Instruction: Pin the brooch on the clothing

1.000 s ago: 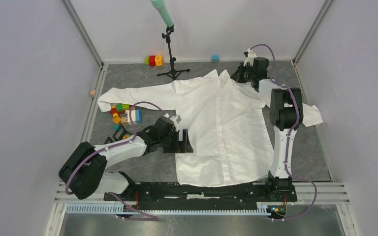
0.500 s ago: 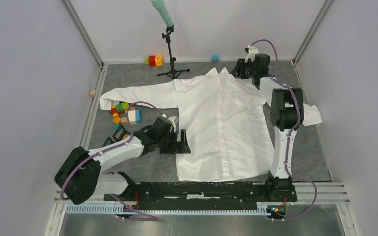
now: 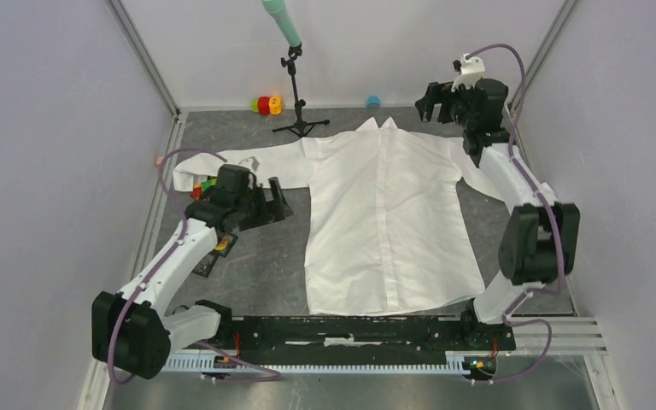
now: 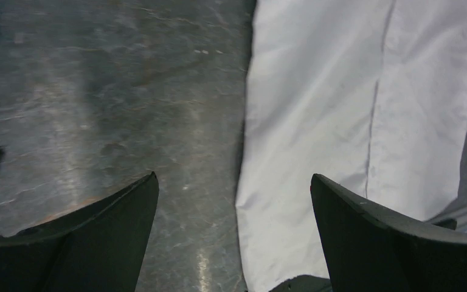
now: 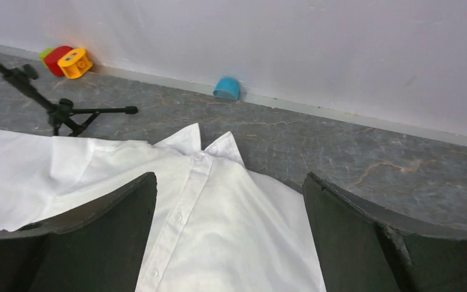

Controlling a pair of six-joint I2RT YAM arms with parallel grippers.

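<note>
The clothing (image 3: 384, 213) is a white collared shirt lying flat, front up, with its collar toward the back wall. My left gripper (image 3: 275, 202) hangs open just left of the shirt's body, below the left sleeve. In the left wrist view the shirt's edge (image 4: 328, 121) runs between my open fingers (image 4: 97, 243), with nothing gripped. My right gripper (image 3: 431, 102) is raised near the back right, open and empty. The right wrist view looks down on the collar (image 5: 200, 146) and button placket (image 5: 170, 219). The brooch is in the small open black box by my left arm.
A black tripod stand (image 3: 295, 94) stands behind the left sleeve. Red and yellow toy blocks (image 3: 265, 104) and a blue cup (image 3: 373, 101) sit at the back wall. More coloured blocks (image 3: 205, 186) lie by the left arm. Grey walls close in both sides.
The right gripper opened, let go of the shirt's shoulder and rose toward the back right. The left arm swung away to the left. The shirt now lies flatter.
</note>
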